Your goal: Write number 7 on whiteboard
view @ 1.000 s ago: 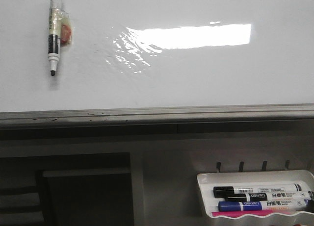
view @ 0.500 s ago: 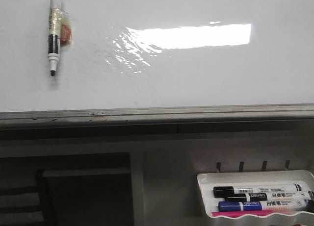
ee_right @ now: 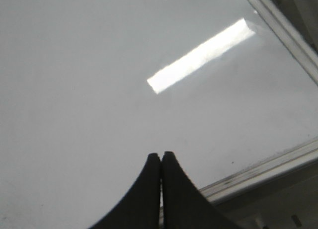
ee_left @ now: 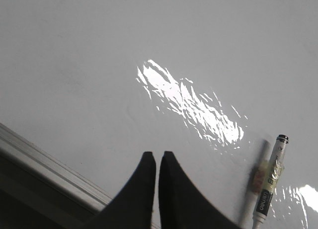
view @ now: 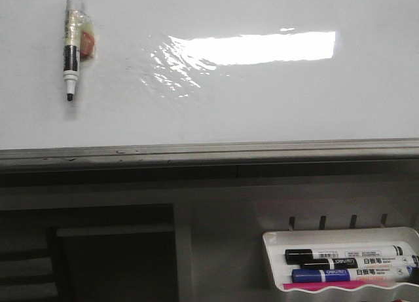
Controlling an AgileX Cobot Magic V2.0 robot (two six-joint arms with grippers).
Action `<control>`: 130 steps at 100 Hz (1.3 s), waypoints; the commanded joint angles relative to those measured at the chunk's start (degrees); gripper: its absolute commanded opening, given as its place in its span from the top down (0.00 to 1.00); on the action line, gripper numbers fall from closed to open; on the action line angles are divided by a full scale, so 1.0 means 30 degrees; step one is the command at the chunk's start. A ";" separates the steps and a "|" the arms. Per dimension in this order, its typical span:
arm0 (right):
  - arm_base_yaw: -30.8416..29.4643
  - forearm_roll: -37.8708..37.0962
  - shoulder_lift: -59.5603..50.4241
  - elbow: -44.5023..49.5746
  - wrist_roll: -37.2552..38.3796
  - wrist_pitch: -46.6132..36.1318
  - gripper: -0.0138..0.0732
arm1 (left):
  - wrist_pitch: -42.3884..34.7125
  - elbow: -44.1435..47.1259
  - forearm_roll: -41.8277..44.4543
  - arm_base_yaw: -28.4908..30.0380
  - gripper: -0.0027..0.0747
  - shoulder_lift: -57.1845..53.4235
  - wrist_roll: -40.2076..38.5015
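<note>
Our left claw [ee_left: 156, 157] hangs over the whiteboard [view: 262, 99], fingers pressed together on nothing; the right claw [ee_right: 161, 157] is just as closed and empty. The marker [ee_left: 268, 187] lies on the board well to the side of our left fingers, barrel running roughly parallel to them, so the left arm looks nearer. No 7 drawn yet; the board is bare.
</note>
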 commanded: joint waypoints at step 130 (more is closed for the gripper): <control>0.0475 -0.3488 1.1402 -1.0521 -0.0992 0.9999 0.34 | -0.0154 -1.0068 0.3413 -0.8535 0.36 1.6036 0.3212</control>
